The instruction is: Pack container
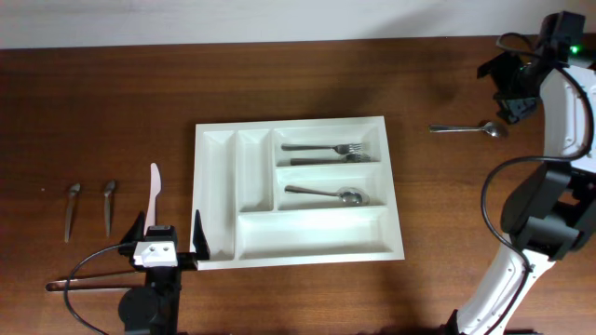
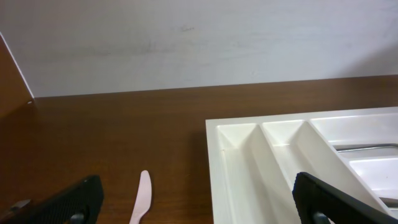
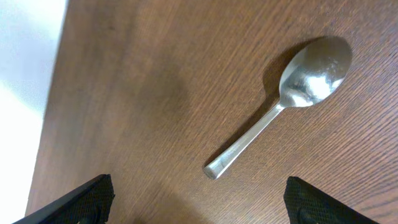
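The container (image 1: 312, 234), a big white cutlery tray, lies mid-table; its left corner shows in the left wrist view (image 2: 231, 149). Forks (image 1: 323, 149) fill its upper wide slot and a spoon (image 1: 326, 194) lies in the middle one. A loose metal spoon (image 1: 468, 128) rests on the wood at the right. My right gripper (image 1: 513, 99) hangs over it, open, the spoon's (image 3: 281, 104) handle end just ahead of the gap (image 3: 199, 190). My left gripper (image 1: 169, 234) stands open at the tray's front left corner, a pale knife (image 2: 142, 198) lying ahead between its fingers (image 2: 196, 190).
The pale knife (image 1: 155, 191) lies left of the tray. Two small metal utensils (image 1: 73, 209) (image 1: 109, 205) lie further left. A dark cable (image 1: 86, 281) trails from the left arm's base. The table's far edge runs close behind the right gripper.
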Robot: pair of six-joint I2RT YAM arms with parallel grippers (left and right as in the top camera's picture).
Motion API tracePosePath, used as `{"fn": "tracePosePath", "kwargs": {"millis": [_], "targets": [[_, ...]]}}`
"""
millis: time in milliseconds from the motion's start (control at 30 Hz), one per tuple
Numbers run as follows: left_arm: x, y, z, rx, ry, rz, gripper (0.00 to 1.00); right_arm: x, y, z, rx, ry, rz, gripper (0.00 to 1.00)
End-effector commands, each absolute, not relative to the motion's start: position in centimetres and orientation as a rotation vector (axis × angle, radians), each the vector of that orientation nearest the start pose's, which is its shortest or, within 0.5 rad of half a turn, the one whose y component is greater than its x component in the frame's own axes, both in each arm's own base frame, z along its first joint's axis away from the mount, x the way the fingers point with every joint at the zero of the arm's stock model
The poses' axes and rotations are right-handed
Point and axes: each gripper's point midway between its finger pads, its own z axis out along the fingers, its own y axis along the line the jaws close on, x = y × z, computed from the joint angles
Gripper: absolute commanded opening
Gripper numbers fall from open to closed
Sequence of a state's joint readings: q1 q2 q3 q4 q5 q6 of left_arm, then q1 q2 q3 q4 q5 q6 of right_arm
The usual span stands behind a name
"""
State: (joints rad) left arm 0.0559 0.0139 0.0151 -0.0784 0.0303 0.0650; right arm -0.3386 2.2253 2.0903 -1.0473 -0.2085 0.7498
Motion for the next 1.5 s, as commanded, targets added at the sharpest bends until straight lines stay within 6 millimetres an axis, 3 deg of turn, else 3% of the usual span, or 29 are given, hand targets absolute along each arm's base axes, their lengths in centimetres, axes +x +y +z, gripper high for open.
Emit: {"fn": "tracePosePath", "kwargs": {"millis": [0,267,533,900,1467], "targets": [[24.6,0.9,15.7,0.048,1.646,0.080,0.99,50.3,-14.3,10.4,1.495,2.400,0.359,0.89],[24.6,0.9,15.7,0.048,1.646,0.080,0.99,50.0,-14.7,8.8,1.624,2.363,0.317,0.89],[24.6,0.9,15.7,0.048,1.646,0.080,0.99,49.7,-15.5,8.1,1.646,2.356,0.252,0.88],[24.6,0.9,15.7,0.048,1.646,0.080,0.99,48.9,-15.2,4.5,1.702,2.428,0.217,0.88],[24.6,0.9,15.7,0.048,1.646,0.080,0.99,48.2,-15.9,3.1,1.787,2.399,0.139,0.88]]}}
